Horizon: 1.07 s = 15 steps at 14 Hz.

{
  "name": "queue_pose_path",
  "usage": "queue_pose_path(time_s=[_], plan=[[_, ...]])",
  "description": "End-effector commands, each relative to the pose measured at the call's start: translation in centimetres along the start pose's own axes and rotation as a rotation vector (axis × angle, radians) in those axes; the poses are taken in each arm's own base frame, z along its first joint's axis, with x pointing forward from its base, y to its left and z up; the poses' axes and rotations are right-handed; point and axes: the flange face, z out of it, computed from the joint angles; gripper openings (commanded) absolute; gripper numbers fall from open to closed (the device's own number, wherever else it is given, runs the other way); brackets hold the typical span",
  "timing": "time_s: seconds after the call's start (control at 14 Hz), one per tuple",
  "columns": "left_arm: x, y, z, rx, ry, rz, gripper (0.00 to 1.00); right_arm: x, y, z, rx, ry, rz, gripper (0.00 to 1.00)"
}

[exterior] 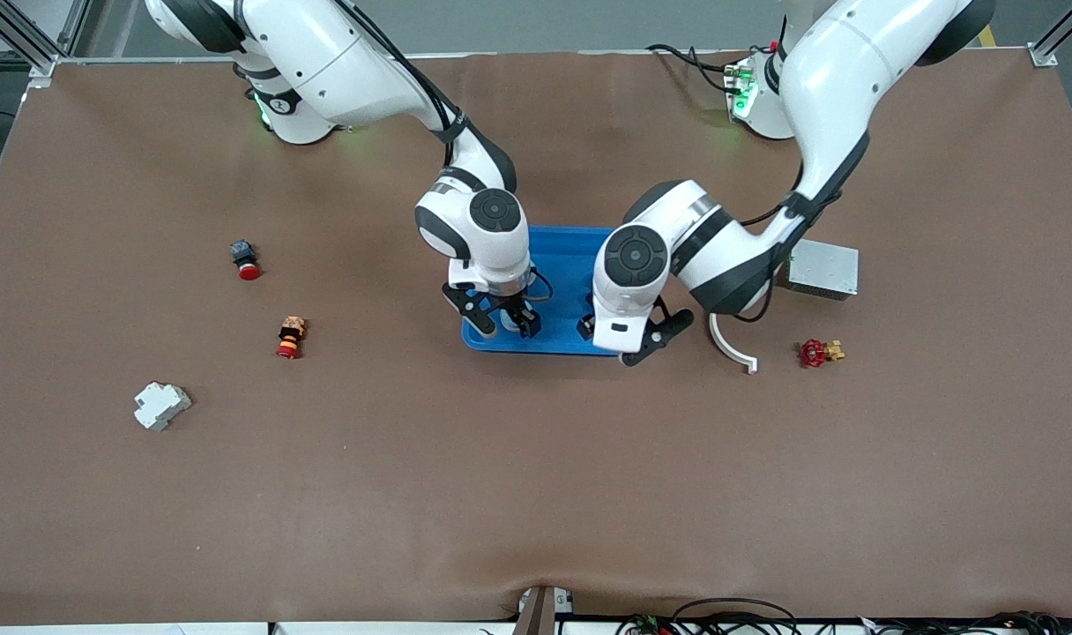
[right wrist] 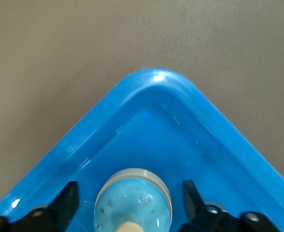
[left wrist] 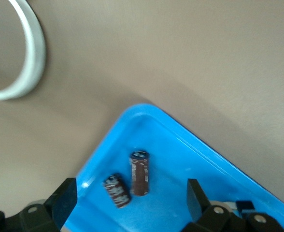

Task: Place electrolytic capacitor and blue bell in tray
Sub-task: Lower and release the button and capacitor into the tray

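Observation:
The bright-blue tray point(exterior: 564, 265) lies mid-table under both grippers. Two dark brown electrolytic capacitors point(left wrist: 139, 172) point(left wrist: 117, 190) lie side by side on the tray floor point(left wrist: 171, 159), near a corner. My left gripper point(left wrist: 131, 199) is moving, open, well above them, touching neither; in the front view it point(exterior: 620, 344) is over the tray corner at the left arm's end. The blue bell point(right wrist: 132, 203), pale blue with a cream knob, sits on the tray floor by another corner point(right wrist: 156, 82). My right gripper point(right wrist: 131, 203) point(exterior: 503, 322) straddles the bell, open, with gaps on both sides.
A white curved strip point(exterior: 732, 344), a red valve point(exterior: 816, 353) and a grey metal box point(exterior: 822, 269) lie toward the left arm's end. Two red push-buttons point(exterior: 245, 260) point(exterior: 290, 337) and a white block point(exterior: 160, 405) lie toward the right arm's end.

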Motion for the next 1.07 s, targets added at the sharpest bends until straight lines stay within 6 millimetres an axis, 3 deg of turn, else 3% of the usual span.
queue_pose_path(time_s=[0.0, 0.28, 0.57, 0.71, 1.0], plan=[[2.0, -1.9, -5.4, 0.013, 0.044, 0.087, 1.0, 0.2, -0.6, -0.2, 0.017, 0.027, 0.005, 1.0], [7.1, -7.0, -12.3, -0.034, 0.13, 0.246, 1.0, -0.3, -1.0, -1.0, 0.019, 0.029, -0.014, 1.0], [10.4, -11.6, -16.3, -0.018, 0.175, 0.356, 1.0, -0.7, -1.0, -1.9, -0.017, 0.037, -0.044, 1.0], [11.7, -13.9, -17.4, 0.006, 0.164, 0.369, 1.0, -0.4, -1.1, -4.3, -0.058, 0.05, -0.099, 1.0], [13.6, -17.9, -21.1, 0.002, 0.211, 0.417, 1.0, 3.1, -0.2, -10.6, -0.132, 0.026, -0.222, 1.0]])
